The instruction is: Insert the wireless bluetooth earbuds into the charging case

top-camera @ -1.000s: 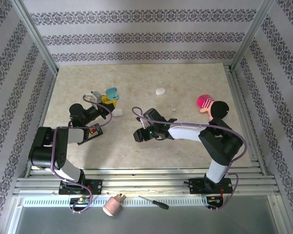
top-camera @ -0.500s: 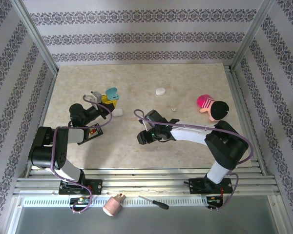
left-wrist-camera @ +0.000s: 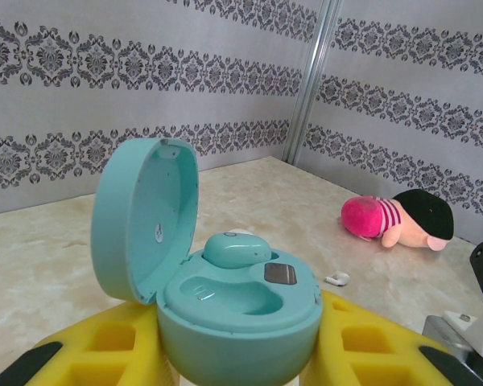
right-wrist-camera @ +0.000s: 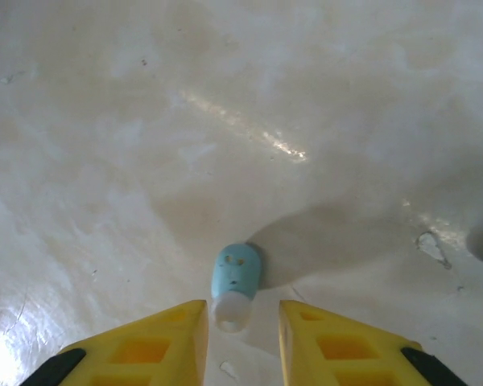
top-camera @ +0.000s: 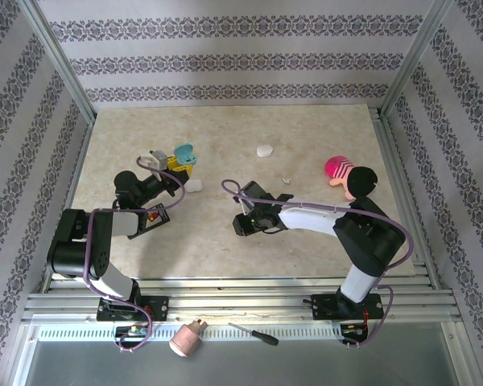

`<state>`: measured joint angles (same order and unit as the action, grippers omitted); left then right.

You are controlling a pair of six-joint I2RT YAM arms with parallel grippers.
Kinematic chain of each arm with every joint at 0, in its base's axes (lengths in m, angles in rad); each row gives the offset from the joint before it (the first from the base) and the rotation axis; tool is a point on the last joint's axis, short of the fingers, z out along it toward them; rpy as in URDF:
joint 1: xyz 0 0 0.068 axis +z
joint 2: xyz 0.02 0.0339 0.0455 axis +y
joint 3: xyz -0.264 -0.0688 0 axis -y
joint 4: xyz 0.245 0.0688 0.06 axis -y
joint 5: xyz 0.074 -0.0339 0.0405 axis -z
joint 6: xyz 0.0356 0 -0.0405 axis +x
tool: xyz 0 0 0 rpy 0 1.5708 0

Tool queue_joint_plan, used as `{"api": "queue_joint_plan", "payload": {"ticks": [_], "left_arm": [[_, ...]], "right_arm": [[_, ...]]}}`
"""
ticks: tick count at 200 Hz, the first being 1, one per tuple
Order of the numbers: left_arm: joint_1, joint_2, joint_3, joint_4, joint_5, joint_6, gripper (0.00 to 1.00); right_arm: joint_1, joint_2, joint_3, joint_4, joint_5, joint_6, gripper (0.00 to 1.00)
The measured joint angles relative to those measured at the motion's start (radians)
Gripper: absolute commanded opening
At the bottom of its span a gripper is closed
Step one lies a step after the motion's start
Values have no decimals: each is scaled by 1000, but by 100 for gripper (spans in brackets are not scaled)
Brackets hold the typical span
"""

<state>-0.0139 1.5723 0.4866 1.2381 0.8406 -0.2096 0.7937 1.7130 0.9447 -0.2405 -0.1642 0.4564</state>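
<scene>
My left gripper [left-wrist-camera: 240, 354] is shut on the teal charging case [left-wrist-camera: 241, 314], held upright above the table at the left [top-camera: 184, 152]. Its lid [left-wrist-camera: 145, 217] stands open. One teal earbud [left-wrist-camera: 235, 249] sits in the far slot and the near slot is bare. My right gripper [right-wrist-camera: 243, 310] points down at mid-table [top-camera: 240, 225] and is open. A pale blue earbud [right-wrist-camera: 235, 277] with a white tip lies on the table between its yellow fingers. The left finger is almost touching the tip and the right finger stands apart. A white earbud [top-camera: 286, 181] lies farther back.
A white case [top-camera: 264, 150] lies at the back of the table and a small white object [top-camera: 194, 186] sits under the left gripper. A pink and black plush toy [top-camera: 348, 175] lies at the right. Patterned walls and metal posts enclose the table.
My right gripper has shifted a little to the right and its jaws have narrowed around the pale blue earbud. The left arm has stayed still with the case.
</scene>
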Motion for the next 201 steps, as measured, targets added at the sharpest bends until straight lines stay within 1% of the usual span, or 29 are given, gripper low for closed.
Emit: {"api": "queue_joint_plan", "payload": {"ticks": [36,80,124,138,162,178,201], "left_arm": [[0,0,0,0,0,0,20],[0,0,0,0,0,0,20],[0,0,0,1,0,0,20],[0,0,0,1,-1,0,20],[1,6,0,4,-9,0,20],[8,33,0,21,-12,-10,20],[45,81,0,60,-13,-50,19]], "right_arm": [[-20,16,6,0,2,32,23],[-53,16,5,0,3,73,22],[-64,16,4,0,12,83,30],[-58,8,4,-4,31,53,33],[-21,-12,23,-44,92,-40,36],[16,-10,66,-93,151,-109,36],[70,19,163,-180,251,-183,36]]}}
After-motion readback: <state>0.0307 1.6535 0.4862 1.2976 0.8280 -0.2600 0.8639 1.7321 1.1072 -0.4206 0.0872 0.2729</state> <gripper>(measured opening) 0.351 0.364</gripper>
